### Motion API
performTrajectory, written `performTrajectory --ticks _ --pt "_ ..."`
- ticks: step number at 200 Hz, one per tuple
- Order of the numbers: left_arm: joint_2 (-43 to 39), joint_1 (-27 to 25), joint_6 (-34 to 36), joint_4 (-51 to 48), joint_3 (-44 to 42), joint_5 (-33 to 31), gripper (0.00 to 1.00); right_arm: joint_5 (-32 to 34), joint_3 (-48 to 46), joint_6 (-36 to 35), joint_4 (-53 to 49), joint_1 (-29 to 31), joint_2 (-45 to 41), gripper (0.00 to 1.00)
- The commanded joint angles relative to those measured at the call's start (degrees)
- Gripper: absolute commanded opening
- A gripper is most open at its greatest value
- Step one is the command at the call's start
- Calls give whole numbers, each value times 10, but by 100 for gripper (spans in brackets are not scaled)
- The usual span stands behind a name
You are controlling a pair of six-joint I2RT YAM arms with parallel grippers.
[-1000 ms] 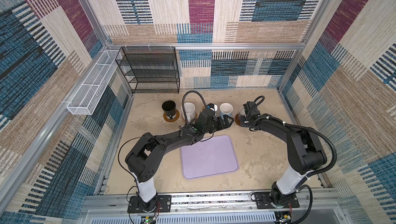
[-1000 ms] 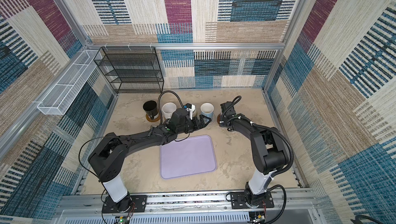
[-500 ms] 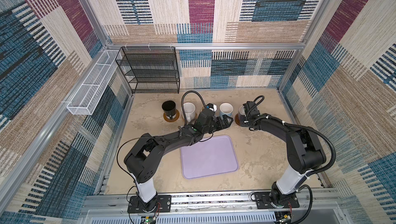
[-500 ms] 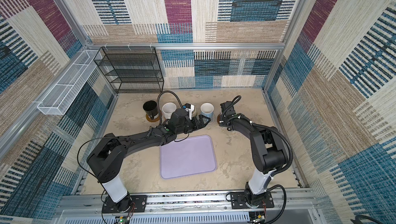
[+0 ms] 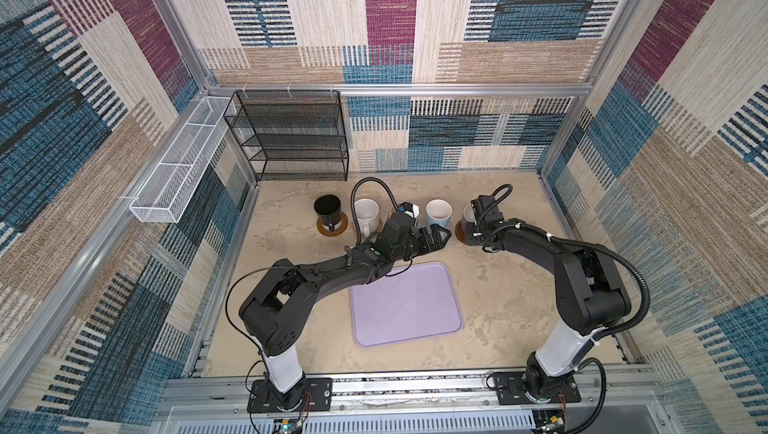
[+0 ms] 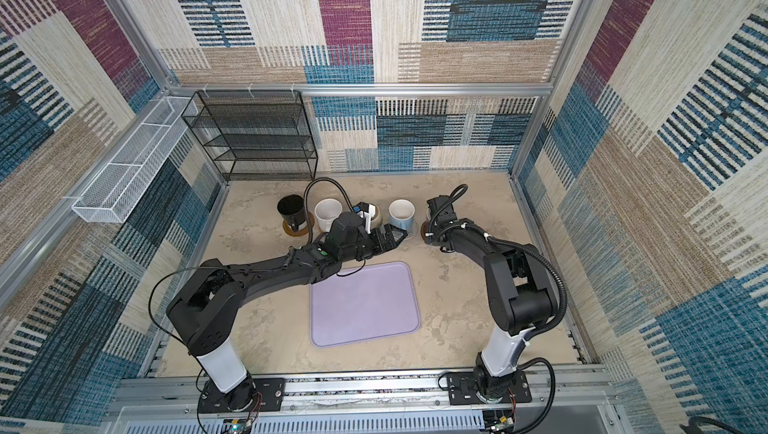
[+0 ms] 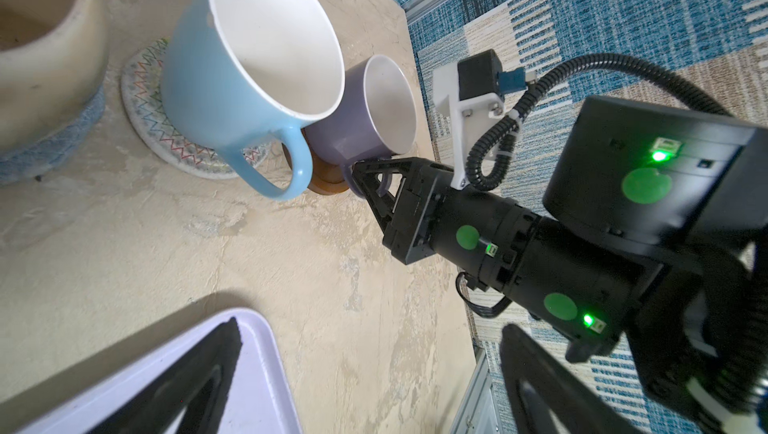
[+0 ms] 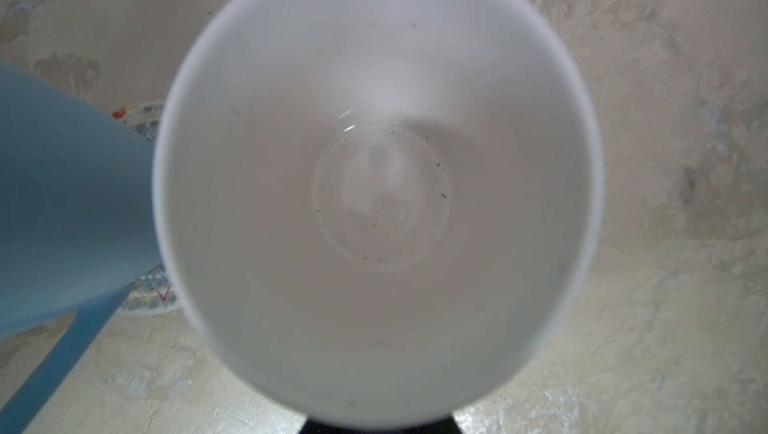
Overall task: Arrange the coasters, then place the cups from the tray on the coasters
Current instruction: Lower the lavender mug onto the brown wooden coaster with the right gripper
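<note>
Right tool (image 7: pixel 365 173) pinched shut on purple cup (image 7: pixel 353 128) handle, to hold it upright on brown coaster (image 7: pixel 322 181) toward back right corner of worktop (image 5: pixel 498 294). Left tool (image 5: pixel 442 236) wide apart, empty, just in front of blue cup (image 5: pixel 438 211). Tray (image 5: pixel 405 307) bare near front edge, so likely the last cup.

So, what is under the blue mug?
Under the blue mug lies a white woven coaster with coloured zigzag stitching. The mug covers its middle; only the edge shows.

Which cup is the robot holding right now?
The lavender mug: the right gripper is shut on its handle. The left gripper is open, holding nothing.
</note>
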Motion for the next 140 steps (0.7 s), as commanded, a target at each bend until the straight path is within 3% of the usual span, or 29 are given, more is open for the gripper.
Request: performTrajectory --ticks 1,140 --pt "-5 0 -1 22 -2 -6 100 3 3 4 -9 1 2 11" --pt "-10 0 -3 29 -10 -8 100 -3 2 6 -9 0 -2 21"
